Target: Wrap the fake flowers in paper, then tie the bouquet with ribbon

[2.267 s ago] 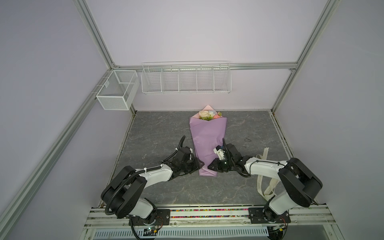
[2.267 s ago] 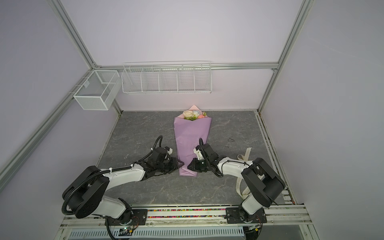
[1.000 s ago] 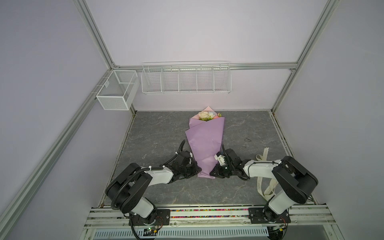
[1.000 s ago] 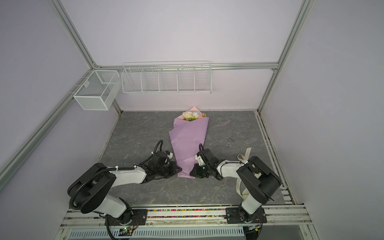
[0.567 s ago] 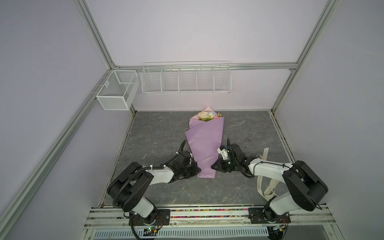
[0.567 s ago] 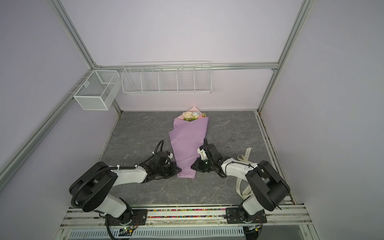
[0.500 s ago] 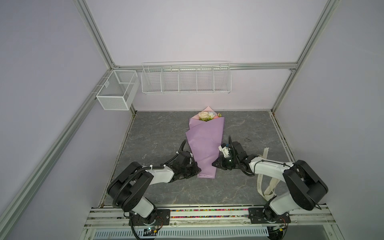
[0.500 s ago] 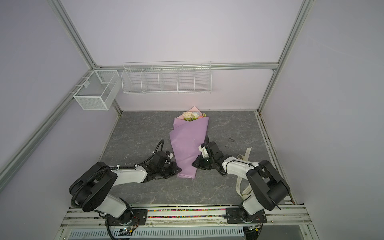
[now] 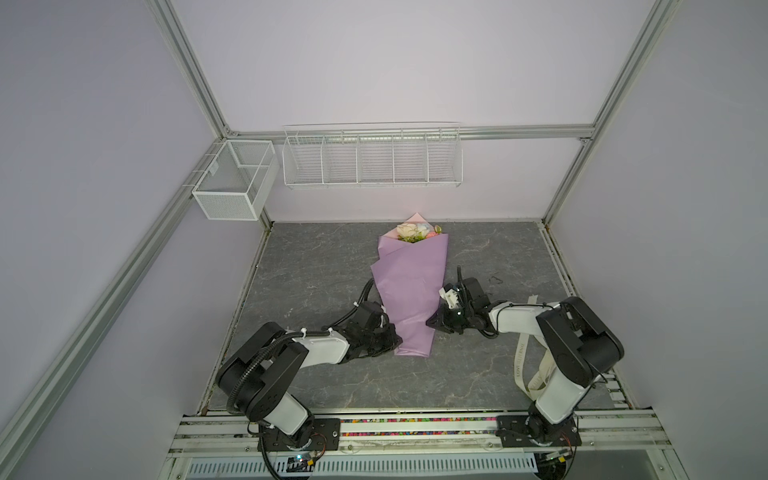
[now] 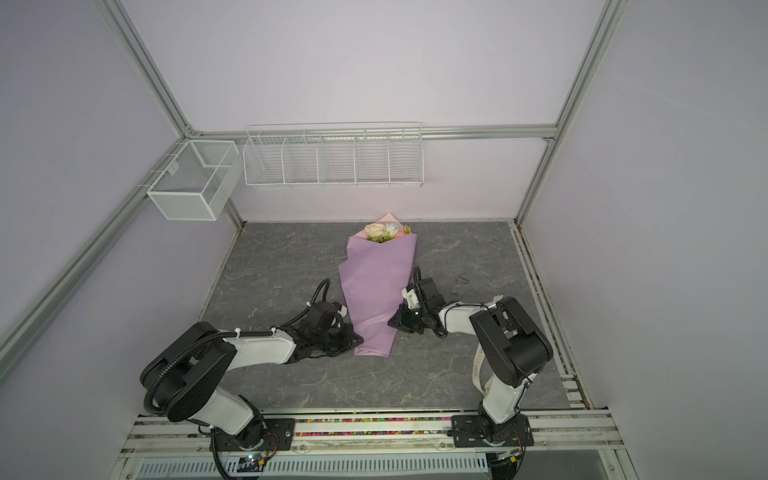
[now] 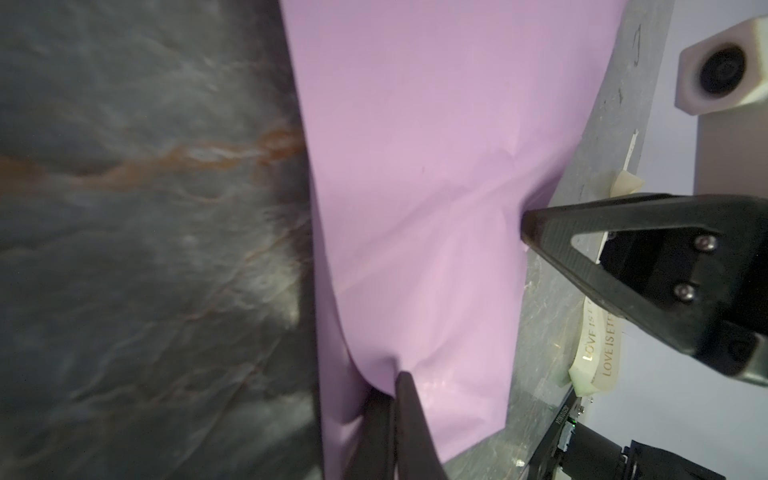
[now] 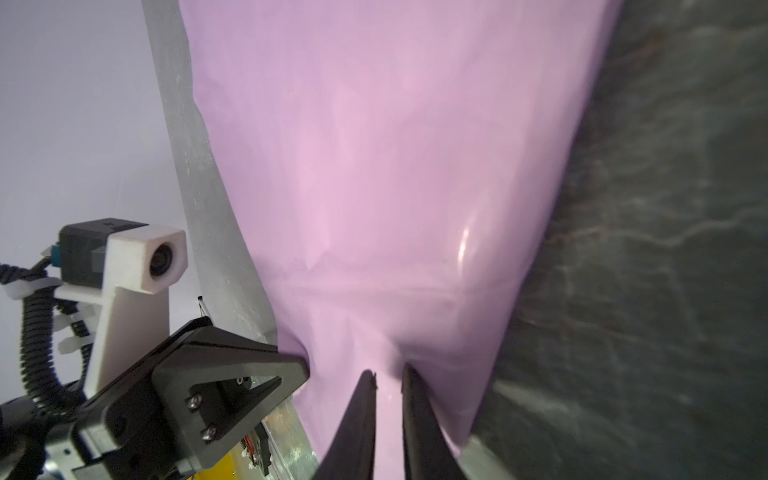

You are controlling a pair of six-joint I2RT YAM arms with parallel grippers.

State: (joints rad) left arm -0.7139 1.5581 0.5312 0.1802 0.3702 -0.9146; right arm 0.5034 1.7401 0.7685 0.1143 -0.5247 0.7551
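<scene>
Two grippers pinch one paper-wrapped bouquet near its narrow end.
Nearest, the left gripper (image 9: 397,340) is clenched on the wrapping paper (image 9: 411,291) at the cone's left edge. The right gripper (image 9: 430,322) nips a paper fold on the right edge, jaws almost together. One cream ribbon (image 9: 521,357) lies by the right arm, apart from the cone. One bouquet of fake flowers (image 9: 415,232) lies mid-table (image 9: 316,270), blooms poking out the far end near the back wall. Beyond hang one small wire basket (image 9: 226,183) and one long wire basket (image 9: 372,166).
</scene>
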